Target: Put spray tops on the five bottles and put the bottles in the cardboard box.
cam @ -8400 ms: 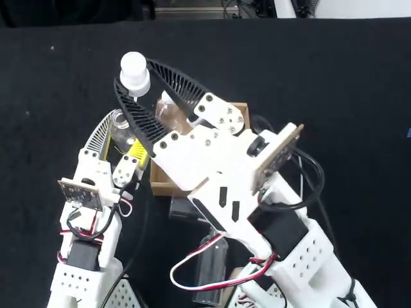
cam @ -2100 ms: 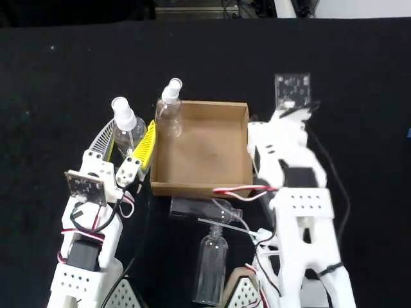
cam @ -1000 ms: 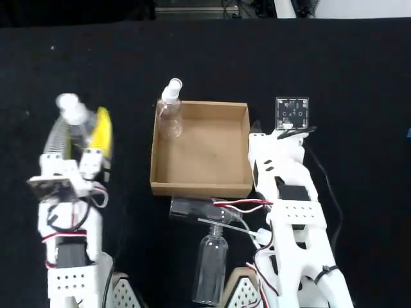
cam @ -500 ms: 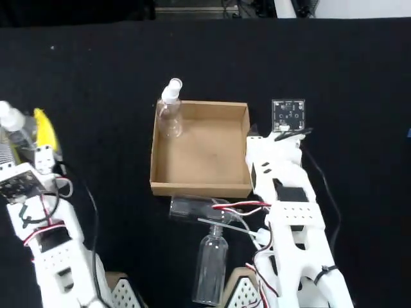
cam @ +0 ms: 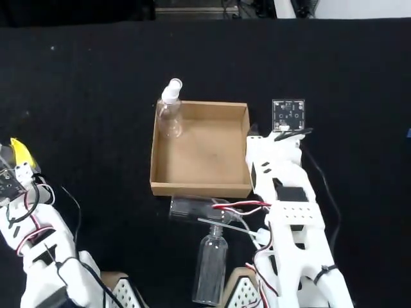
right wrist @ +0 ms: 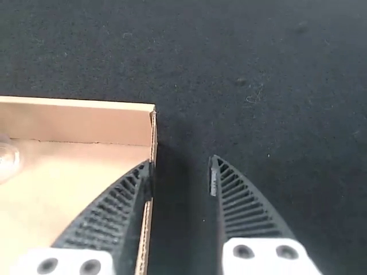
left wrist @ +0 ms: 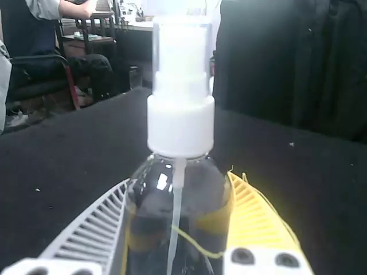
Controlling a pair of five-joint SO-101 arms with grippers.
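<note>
While the left fingers (left wrist: 255, 215) clamped a spray-topped bottle (left wrist: 180, 123), the right fingers (right wrist: 243, 206) stood open beside the cardboard box (right wrist: 80, 120) wall.

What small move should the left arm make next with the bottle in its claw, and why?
Probably carry it a little farther left, away from the cardboard box. The left claw grips the held bottle, its spray top already on, at the far left of the table, apart from the box. One capped bottle stands in a box corner, so floor room remains.
</note>
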